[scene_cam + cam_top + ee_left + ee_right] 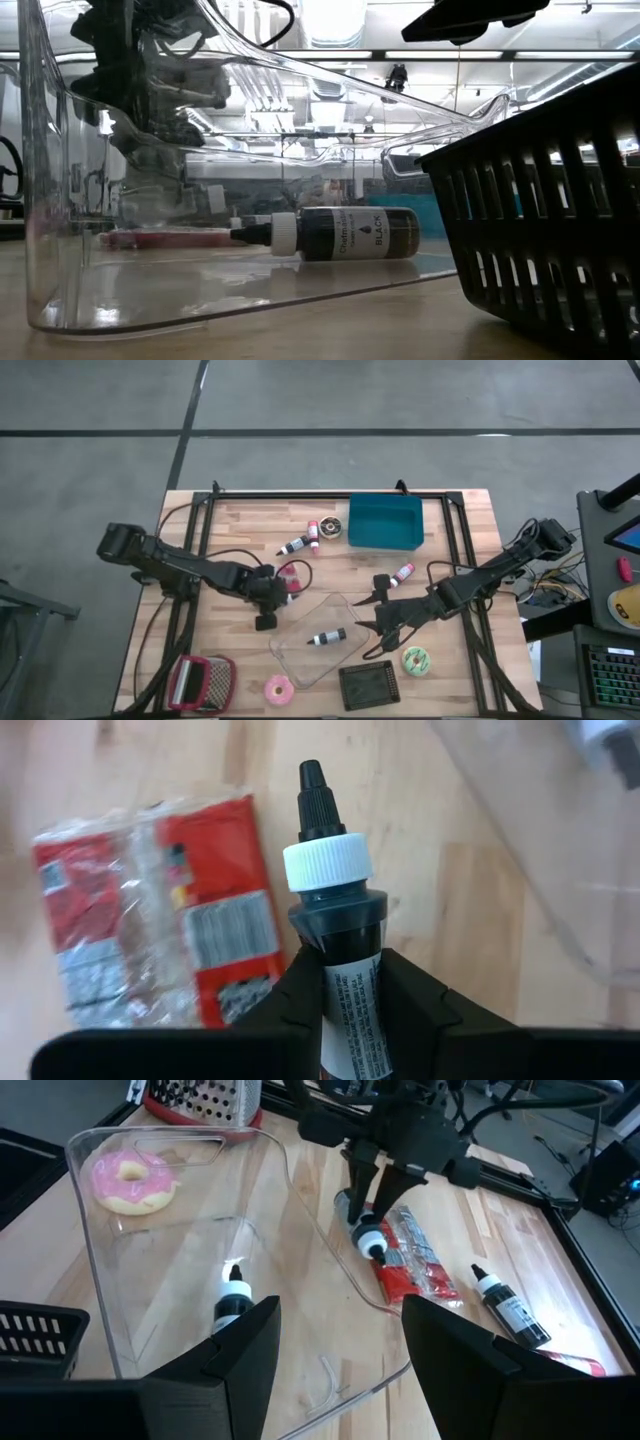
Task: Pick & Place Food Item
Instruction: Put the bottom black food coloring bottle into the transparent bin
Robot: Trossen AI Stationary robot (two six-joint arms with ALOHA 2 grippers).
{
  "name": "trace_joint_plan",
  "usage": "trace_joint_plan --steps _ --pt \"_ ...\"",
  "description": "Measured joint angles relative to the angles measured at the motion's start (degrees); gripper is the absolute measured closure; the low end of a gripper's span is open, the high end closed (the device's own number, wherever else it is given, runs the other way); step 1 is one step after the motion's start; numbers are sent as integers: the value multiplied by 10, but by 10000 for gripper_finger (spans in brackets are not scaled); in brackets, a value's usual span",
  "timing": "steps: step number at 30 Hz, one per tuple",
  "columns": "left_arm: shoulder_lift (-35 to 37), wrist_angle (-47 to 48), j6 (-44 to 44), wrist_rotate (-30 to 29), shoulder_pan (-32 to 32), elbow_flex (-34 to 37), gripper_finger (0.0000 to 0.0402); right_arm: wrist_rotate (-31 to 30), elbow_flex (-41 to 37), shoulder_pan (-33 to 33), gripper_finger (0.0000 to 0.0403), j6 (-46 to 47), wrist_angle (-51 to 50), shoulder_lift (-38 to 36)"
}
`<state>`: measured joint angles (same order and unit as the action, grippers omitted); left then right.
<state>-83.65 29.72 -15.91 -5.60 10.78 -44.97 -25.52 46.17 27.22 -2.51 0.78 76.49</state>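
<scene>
My left gripper hangs over the table's middle left, shut on a dark dropper bottle with a white cap. The bottle's cap end points about level to the right, over a red food packet, which lies flat on the wood. My right gripper stands open with nothing between its fingers, by the right edge of a clear plastic tray. A second dark bottle lies on its side in that tray. My left gripper pinches the bottle's labelled body, just behind the shoulder under the white cap, between its two fingers. The fingers come steeply from above and cross the bottle. The cap and black tip stick out to the right of them, over the red packet's end.
A blue bin stands at the far edge, with small bottles and a round brown item beside it. Another bottle lies near my right gripper. Along the near edge are a grater, a pink donut, a black basket and a green donut.
</scene>
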Motion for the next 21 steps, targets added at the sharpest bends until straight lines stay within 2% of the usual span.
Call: trace_joint_plan --steps 13,21 --pt "65 -3 16 -76 2 1 333 0 0 0 195 2 2 0" --pt "100 -79 64 -94 23 5 333 0 -7 0 195 5 17 0"
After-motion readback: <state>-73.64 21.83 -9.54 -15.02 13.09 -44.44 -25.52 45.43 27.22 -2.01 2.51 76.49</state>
